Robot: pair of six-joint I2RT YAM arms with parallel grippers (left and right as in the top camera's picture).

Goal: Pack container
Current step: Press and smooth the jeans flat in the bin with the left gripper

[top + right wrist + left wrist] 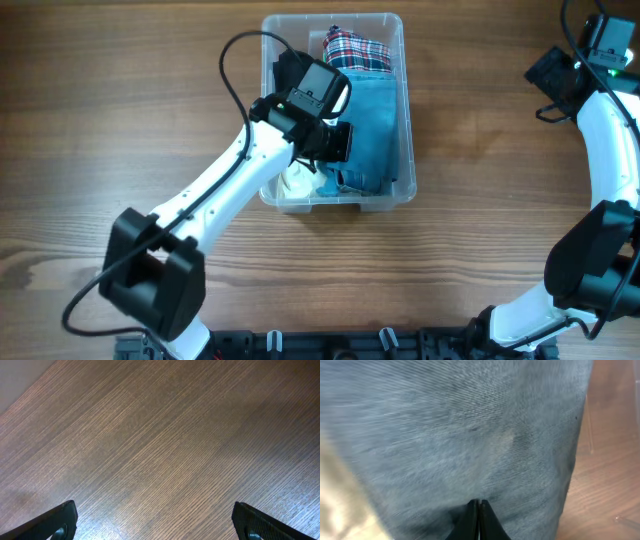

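You can read no text, label, brand, number or sign in any of the three views. The wall of the container (409,120) and the blue cloth (375,125) packed in it show no legible marking at this resolution.

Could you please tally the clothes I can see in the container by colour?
Blue denim garment: 1
Red-and-white plaid garment: 1
White cloth: 1
Black garment: 1
Total: 4 showing in the container. The arm covers part of it, so more may be hidden.
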